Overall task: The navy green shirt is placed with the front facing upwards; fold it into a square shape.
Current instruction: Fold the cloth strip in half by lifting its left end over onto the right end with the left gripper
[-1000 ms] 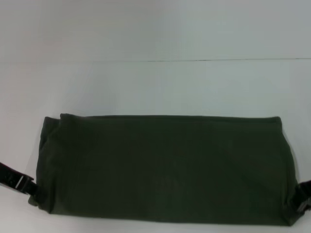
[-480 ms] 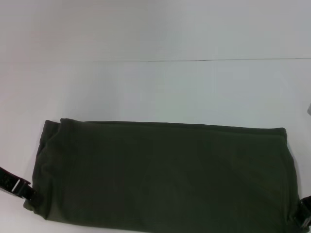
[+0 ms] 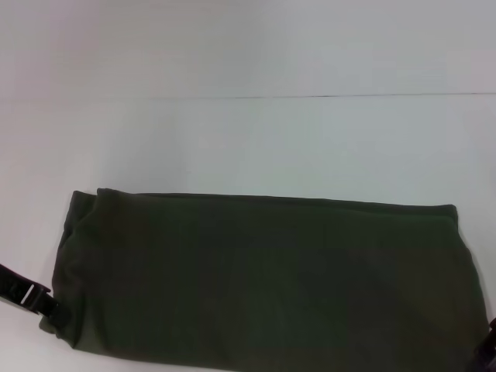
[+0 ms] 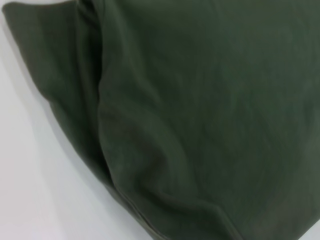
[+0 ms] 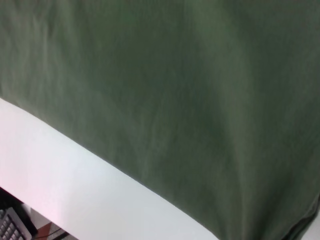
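On the white counter [image 3: 256,132], toward six o'clock, the navy green shirt [image 3: 263,279] lies folded into a wide band. The left gripper [image 3: 31,298] at eight o'clock and the right gripper [image 3: 488,353] at five flank its ends; I cannot tell their fingers' state. Next, likely an end-to-end fold into a square.

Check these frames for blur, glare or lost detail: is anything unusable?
Head view: soft all over, the white table washed out, the shirt a dark slab with faint folds; the left claw and right claw are cut by the edges. Left wrist view: shirt creases readable, mildly blurred. Right wrist view: soft, evenly lit, no glare.
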`<move>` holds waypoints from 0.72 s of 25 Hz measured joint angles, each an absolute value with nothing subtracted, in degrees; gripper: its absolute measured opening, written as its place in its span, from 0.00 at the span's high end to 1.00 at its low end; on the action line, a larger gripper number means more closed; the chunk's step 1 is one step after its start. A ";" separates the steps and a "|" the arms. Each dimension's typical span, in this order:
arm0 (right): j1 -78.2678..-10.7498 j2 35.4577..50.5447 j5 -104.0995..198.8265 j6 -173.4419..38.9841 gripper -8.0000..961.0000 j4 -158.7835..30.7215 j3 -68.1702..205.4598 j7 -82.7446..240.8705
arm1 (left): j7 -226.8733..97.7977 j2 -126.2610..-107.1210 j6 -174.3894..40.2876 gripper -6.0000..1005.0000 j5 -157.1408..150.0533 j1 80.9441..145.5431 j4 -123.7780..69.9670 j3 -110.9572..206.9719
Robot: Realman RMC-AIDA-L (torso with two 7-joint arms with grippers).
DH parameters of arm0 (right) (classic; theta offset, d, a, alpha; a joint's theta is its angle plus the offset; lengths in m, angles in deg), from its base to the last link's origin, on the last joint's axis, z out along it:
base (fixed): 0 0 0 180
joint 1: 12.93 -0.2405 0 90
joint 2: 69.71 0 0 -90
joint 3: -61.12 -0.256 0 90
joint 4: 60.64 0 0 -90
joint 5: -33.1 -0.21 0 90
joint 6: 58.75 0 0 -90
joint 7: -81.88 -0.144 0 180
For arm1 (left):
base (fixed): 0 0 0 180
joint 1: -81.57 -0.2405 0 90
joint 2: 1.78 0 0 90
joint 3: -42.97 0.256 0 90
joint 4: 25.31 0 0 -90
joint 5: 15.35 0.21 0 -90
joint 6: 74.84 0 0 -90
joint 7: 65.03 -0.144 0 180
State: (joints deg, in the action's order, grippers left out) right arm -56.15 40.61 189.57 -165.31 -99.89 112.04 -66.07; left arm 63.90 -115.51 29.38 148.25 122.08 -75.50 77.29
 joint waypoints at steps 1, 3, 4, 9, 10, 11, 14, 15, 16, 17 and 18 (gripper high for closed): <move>-56.14 40.42 189.57 -165.59 0.77 -100.33 111.66 -66.07 | 63.90 -115.56 29.36 0.96 148.29 122.02 -75.50 77.35; -56.13 40.06 189.51 -166.02 0.72 -101.25 110.53 -66.07 | 63.91 -115.59 29.33 0.96 148.29 121.92 -75.50 77.40; -56.14 39.72 189.43 -166.18 0.70 -101.73 109.45 -66.08 | 63.94 -115.59 29.31 0.96 148.30 121.85 -75.50 77.39; -57.06 37.71 189.22 -166.98 0.51 -102.55 102.49 -65.66 | 64.50 -115.56 29.03 0.96 148.30 121.69 -75.50 77.43; -57.24 37.36 188.82 -166.98 0.45 -102.70 100.54 -65.42 | 64.53 -115.57 28.96 0.96 148.30 121.67 -75.50 77.43; -57.36 37.13 188.10 -166.95 0.45 -102.77 99.10 -65.19 | 64.55 -115.59 28.90 0.96 148.30 121.66 -75.50 77.44; -57.43 36.51 182.31 -166.69 0.46 -102.20 95.49 -63.64 | 65.03 -115.59 28.50 0.96 148.31 121.65 -75.50 77.41; -57.37 36.52 179.50 -166.41 0.46 -101.61 95.17 -62.87 | 65.23 -115.58 28.40 0.96 148.30 121.65 -75.50 77.42; -57.27 36.60 177.03 -165.86 0.46 -101.00 95.07 -62.16 | 65.54 -115.52 28.29 0.96 148.30 121.65 -75.50 77.39; -57.24 36.75 175.12 -165.39 0.47 -100.44 95.13 -61.52 | 65.77 -115.49 28.24 0.96 148.30 121.65 -75.50 77.38; -57.30 37.07 173.85 -163.98 0.47 -99.67 95.29 -60.80 | 66.24 -115.41 28.22 0.96 148.30 121.65 -75.50 77.37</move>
State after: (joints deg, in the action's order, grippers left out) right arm -57.30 37.07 173.85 -163.98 -99.67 95.29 -60.80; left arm 66.24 -115.41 28.22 148.30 121.65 -75.50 77.37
